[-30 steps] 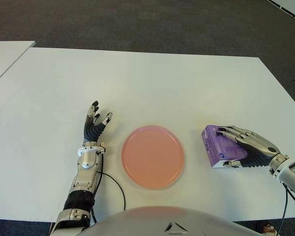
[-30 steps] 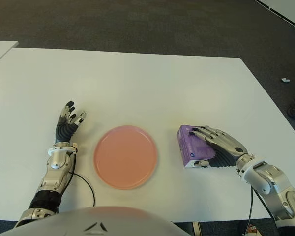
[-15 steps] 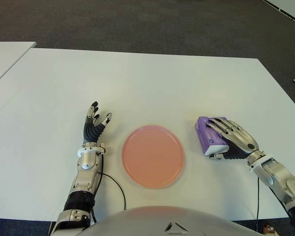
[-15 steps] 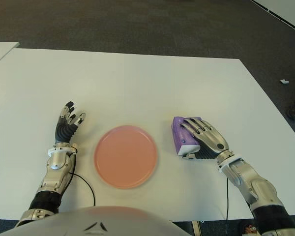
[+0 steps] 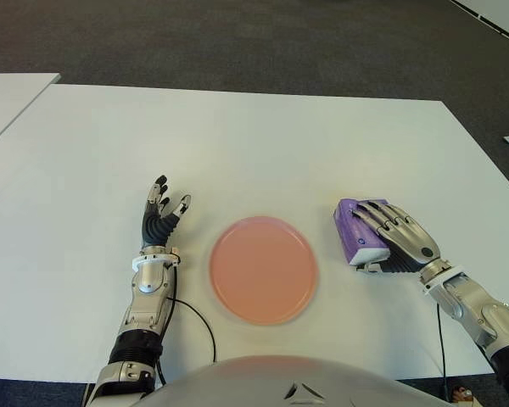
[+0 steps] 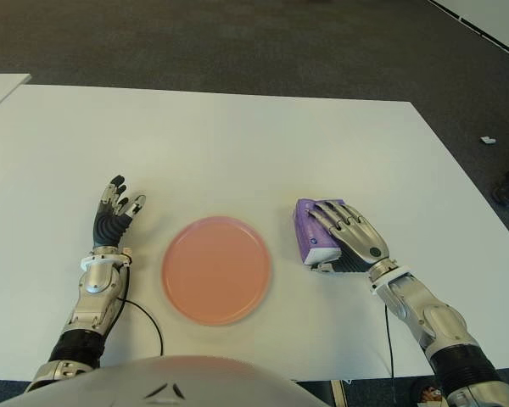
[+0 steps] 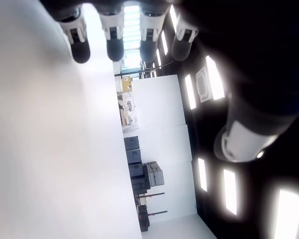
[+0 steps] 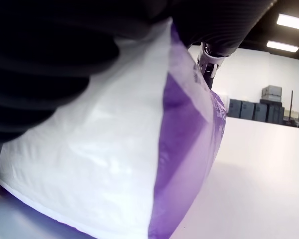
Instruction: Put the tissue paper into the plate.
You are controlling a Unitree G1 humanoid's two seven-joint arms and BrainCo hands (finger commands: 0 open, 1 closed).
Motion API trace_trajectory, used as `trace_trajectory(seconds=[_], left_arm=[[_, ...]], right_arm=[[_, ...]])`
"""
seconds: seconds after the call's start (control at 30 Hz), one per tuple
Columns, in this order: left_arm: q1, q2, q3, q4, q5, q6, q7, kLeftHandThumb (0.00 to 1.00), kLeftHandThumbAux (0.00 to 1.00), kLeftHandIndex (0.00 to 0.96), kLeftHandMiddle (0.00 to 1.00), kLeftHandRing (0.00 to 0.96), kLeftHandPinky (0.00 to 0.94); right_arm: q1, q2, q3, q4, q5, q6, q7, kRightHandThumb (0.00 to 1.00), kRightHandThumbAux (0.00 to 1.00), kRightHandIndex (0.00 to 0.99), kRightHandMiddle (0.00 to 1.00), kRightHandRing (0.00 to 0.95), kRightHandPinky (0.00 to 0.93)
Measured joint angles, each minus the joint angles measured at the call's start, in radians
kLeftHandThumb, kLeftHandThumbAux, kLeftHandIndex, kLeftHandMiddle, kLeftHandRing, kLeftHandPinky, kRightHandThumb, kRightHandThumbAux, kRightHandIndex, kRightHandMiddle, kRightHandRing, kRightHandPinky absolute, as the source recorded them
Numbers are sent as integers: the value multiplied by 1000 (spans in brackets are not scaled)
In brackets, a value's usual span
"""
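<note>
Right robot hand (image 6: 354,240) rests open over my purple tissue pack (image 6: 315,236) on the bench (image 6: 237,153), right of the pink plate (image 6: 215,269); left robot hand (image 6: 112,215) idles, fingers spread, left of it.

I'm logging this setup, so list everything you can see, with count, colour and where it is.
plate: one, pink, on the table between the two hands.
tissue pack: one, purple and white, right of the plate, apart from it, under the right hand.
table: one, white, under everything.
floor: dark carpet beyond the table.
left hand: one, fingers spread, holding nothing, left of the plate.
right hand: one, fingers spread over the tissue pack.
</note>
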Motion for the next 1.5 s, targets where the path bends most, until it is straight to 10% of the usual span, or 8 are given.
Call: trace_trajectory(seconds=[0.83,1.0,1.1,1.5], left_arm=[[5,9,0,-1,-21,-3,-2,95,602,6,12,0,16],[6,11,0,-2,-22,-6,-3,100,600,6,13,0,22],[8,13,1,-4,-22,-7,-3,104,600,6,15,2,26],[12,14,-2,-16,-24,-2,-9,110,602,8,14,0,24]], right_arm=[[-27,-25,62,8,10,52,-36,96,474,0,4,0,0],[-32,-1,71,66,2,53,-157,542,637,329,534,544,579],[-42,35,94,127,-33,76,-329,663,684,403,682,693,748],[-174,177,177,403,-81,136,-771,741,707,439,853,847,859]])
